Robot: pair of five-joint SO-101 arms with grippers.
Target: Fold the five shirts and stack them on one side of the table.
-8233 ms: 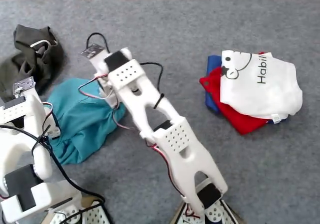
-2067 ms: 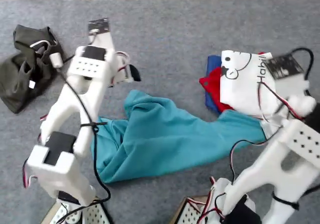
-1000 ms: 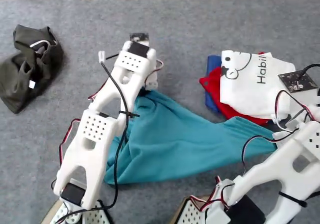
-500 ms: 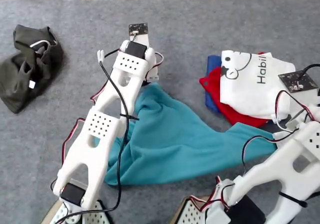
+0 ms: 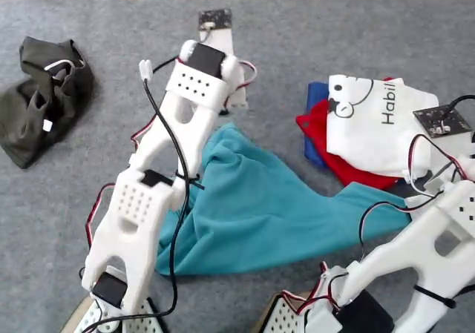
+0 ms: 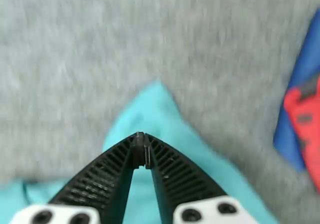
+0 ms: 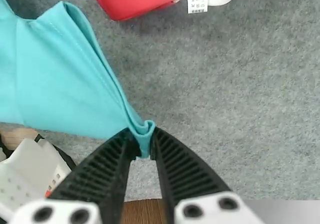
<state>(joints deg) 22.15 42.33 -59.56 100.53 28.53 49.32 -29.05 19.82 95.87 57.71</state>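
The teal shirt [image 5: 260, 199] lies stretched across the middle of the table. My right gripper [image 7: 142, 144] is shut on its right-hand corner [image 7: 145, 130] raised over the table near the front right [image 5: 410, 190]. My left gripper [image 6: 140, 149] is shut with no cloth between its tips, raised over the shirt's far pointed corner [image 6: 157, 92]. In the high view that corner [image 5: 231, 130] rests on the table just in front of the left gripper [image 5: 228, 109]. A folded white shirt [image 5: 386, 125] lies on a red one [image 5: 349, 166] and a blue one [image 5: 315, 122] at the right.
A crumpled dark olive shirt [image 5: 44, 88] sits at the far left. The grey felt table [image 5: 297, 44] is bare along the far side. Both arm bases [image 5: 119, 303] stand at the front edge, with loose cables beside the arms.
The left arm drew the teal corner toward the far side, then moved on farther without it; the corner now lies on the table. The right arm has risen and moved right with its corner.
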